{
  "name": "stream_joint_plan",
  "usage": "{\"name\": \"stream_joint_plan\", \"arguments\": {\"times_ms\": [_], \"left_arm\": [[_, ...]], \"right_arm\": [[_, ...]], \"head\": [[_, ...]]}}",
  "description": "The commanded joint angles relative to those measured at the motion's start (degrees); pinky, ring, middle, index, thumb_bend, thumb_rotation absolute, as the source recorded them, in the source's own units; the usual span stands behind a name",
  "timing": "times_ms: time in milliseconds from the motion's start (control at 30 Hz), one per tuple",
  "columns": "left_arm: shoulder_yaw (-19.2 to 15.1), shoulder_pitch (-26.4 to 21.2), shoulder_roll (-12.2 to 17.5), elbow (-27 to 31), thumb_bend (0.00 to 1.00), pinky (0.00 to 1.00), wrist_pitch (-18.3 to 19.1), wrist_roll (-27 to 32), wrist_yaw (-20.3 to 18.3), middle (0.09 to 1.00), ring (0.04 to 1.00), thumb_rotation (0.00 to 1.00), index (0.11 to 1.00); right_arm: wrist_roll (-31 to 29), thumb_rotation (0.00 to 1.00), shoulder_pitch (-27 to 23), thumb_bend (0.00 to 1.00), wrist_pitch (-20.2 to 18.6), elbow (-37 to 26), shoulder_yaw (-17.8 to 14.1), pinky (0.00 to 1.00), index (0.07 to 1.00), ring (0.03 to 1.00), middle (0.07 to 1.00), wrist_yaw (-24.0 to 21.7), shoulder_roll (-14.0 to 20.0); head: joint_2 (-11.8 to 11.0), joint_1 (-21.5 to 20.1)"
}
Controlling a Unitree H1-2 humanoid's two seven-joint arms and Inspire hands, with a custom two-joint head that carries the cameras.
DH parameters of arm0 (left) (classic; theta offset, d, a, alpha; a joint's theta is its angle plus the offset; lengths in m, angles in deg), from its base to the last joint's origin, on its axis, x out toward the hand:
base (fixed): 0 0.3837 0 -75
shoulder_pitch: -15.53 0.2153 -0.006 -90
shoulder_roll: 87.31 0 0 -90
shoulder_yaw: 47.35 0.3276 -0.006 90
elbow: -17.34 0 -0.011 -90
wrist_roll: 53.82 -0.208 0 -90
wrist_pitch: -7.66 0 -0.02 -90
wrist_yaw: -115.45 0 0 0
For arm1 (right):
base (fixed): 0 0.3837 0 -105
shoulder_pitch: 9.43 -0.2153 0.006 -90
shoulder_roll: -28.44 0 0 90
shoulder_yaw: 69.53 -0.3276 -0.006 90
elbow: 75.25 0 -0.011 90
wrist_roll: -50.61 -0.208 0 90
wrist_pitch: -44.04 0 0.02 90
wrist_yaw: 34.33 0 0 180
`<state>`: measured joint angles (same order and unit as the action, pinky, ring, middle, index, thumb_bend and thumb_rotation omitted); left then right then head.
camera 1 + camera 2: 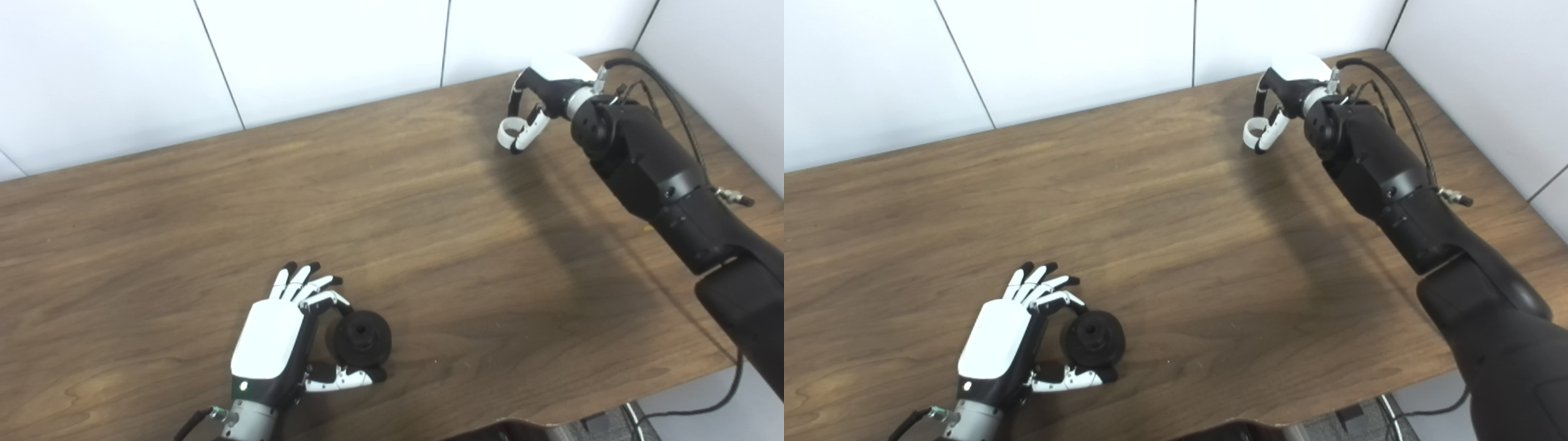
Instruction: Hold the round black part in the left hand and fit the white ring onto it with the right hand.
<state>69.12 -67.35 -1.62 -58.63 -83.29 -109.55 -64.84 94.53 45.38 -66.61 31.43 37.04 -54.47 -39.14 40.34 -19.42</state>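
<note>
Spanning both views, the brown wood-grain surface [392,202] carries the left hand [278,343] near its front edge, one finger and thumb closed on the round black plastic part [361,338], other fingers spread, bore facing up and axis roughly vertical. Far back on the right, the right hand [1274,107] pinches the small white ring [1254,130], its opening facing the cameras. The two are well apart; a loose pinch could drop the ring, or a tilted ring could jam.

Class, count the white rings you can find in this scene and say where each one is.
1. The white ring is pinched in the right hand, above the far right part of the table. Others could be hidden behind the right arm.
</note>
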Motion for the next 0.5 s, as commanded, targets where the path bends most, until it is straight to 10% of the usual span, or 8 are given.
{"name": "stream_joint_plan", "arguments": {"times_ms": [0,467], "left_arm": [[-0.1,1.3,0.9,0.0,0.52,1.0,1.0,-1.3,-1.9,0.811,0.929,0.05,0.484],[0.2,1.2,0.7,0.0,0.52,1.0,1.0,-1.7,-2.0,0.809,0.924,0.05,0.484]], "right_arm": [[0.1,0.13,-2.0,0.52,1.5,-1.6,-1.1,0.97,0.487,0.981,0.875,2.0,1.7],[0.3,0.13,-0.9,0.52,2.6,-4.3,-1.6,0.97,0.486,0.979,0.868,0.8,2.3]], "head": [[0.1,-0.1],[0.3,0.6]]}}
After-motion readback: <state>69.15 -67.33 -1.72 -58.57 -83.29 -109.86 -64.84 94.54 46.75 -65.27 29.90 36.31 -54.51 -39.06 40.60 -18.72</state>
